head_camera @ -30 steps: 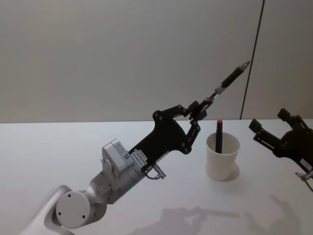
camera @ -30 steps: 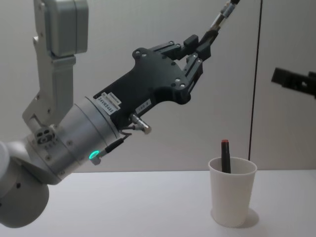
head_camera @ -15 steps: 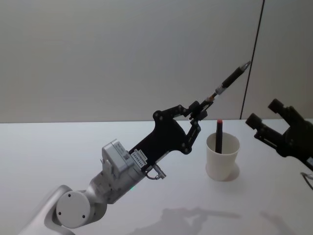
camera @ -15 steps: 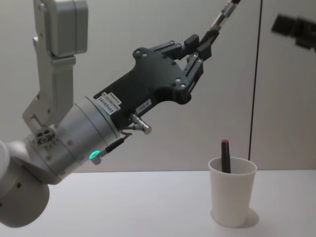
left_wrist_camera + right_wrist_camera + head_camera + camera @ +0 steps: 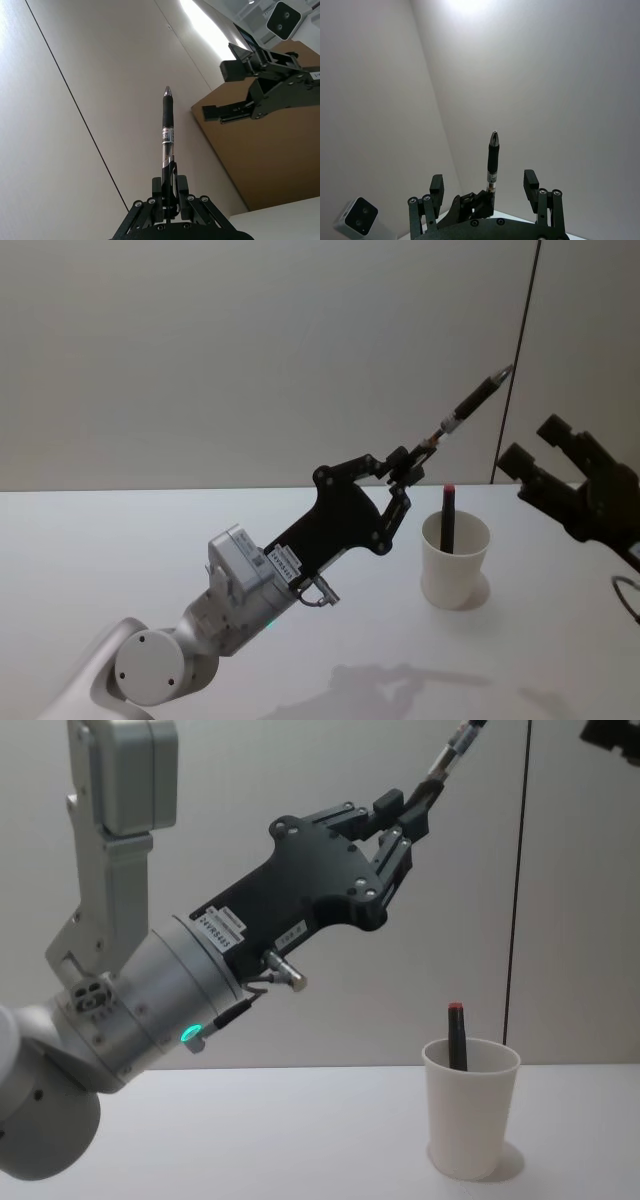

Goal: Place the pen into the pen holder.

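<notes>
The left tool (image 5: pixel 405 472) is clamped on the rear end of a clear-barrelled pen (image 5: pixel 468 404), which juts up and away with its grip and tip highest, above and just left of the pen holder (image 5: pixel 455 562), a white paper cup standing on the bench (image 5: pixel 150 540). Another dark pen with a red end (image 5: pixel 447 518) already leans inside the cup. The right tool (image 5: pixel 560 465) hangs to the right of the cup and above its rim, fingers (image 5: pixel 436 185) spread wide and empty. The pen looks light, stiff and smooth, so a firm pinch nearer mid-barrel would curb swivelling; the cup is light and thin-walled and could tip if nudged.
</notes>
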